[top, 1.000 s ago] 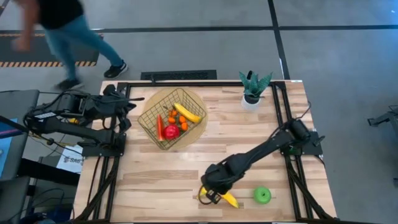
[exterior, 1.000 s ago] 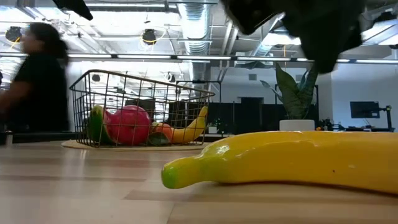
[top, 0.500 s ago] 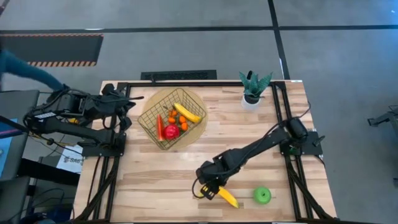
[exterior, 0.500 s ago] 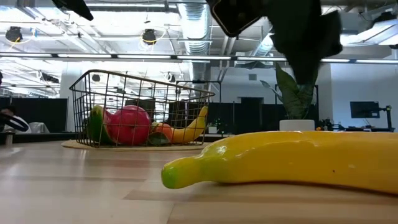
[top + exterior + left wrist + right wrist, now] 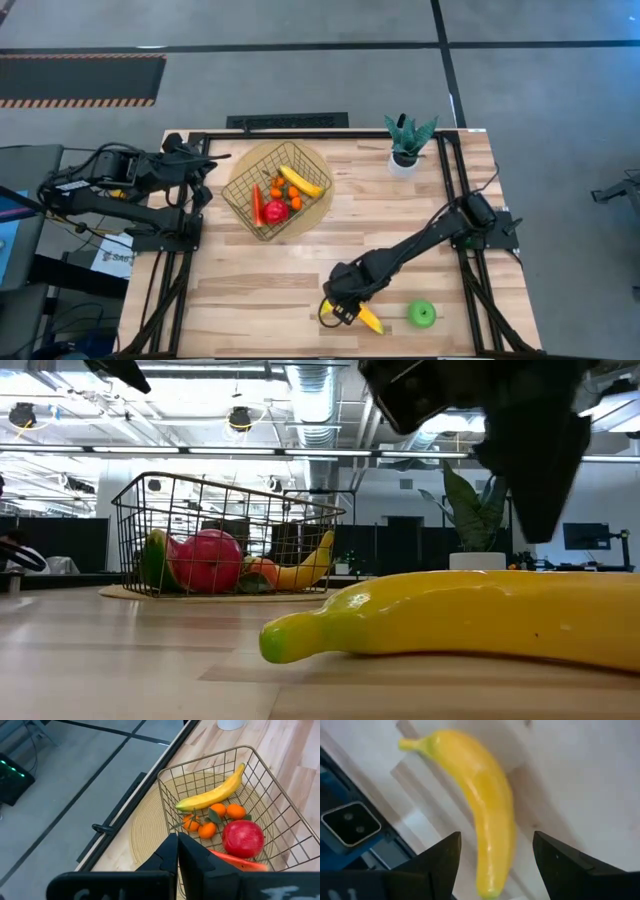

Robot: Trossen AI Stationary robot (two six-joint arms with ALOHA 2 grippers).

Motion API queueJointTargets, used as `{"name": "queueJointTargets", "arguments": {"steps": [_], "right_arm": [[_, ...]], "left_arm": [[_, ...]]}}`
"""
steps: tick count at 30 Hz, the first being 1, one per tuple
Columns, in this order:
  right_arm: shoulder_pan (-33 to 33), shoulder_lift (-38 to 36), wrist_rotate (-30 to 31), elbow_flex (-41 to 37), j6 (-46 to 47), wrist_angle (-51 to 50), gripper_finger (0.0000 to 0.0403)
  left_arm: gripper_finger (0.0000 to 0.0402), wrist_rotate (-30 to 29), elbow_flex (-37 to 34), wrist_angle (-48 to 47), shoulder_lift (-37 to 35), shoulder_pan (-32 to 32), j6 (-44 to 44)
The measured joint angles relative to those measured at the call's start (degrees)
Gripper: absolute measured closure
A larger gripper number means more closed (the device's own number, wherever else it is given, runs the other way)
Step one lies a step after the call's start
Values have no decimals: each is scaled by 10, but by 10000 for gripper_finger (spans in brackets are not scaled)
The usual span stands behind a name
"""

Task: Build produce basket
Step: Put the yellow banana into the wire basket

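- The basket (image 5: 278, 189) stands on a round tan mat (image 5: 318, 207) at the far left part of the table (image 5: 400, 230), near the left arm's side.
- Inside it lie a yellow banana (image 5: 302, 181), a red apple (image 5: 277, 211), a red watermelon slice (image 5: 257, 205) and small orange pieces with green leaves (image 5: 283, 190); the left wrist view shows the same load, the banana (image 5: 212, 794) along the far wall, the oranges (image 5: 212, 817) beside the apple (image 5: 242, 838).
- A second banana (image 5: 362, 317) lies flat on the wood near the table's front edge, well apart from the basket; the low view shows it close up (image 5: 460, 622), resting on the boards.
- The green apple (image 5: 422, 314) sits on the table just to the right of that banana, not touching it.
- The right gripper (image 5: 341, 310) is directly over the loose banana, fingers spread wide on either side of the fruit (image 5: 487, 805) and not closed on it.
- The left gripper (image 5: 205, 165) waits beside the basket's left edge, off the mat, its fingers pressed together and empty.
- A potted plant (image 5: 408, 142) stands at the table's far right corner.
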Motion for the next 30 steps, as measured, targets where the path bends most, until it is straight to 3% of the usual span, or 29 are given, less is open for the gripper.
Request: {"name": "queueJointTargets", "arguments": {"steps": [15,30], "right_arm": [[57,0,20,-50,60,61,138],[56,0,29,-130,100,160,149]], "left_arm": [[401,-7,0,0,0,0,-21],[402,-6,0,0,0,0,-29]]}}
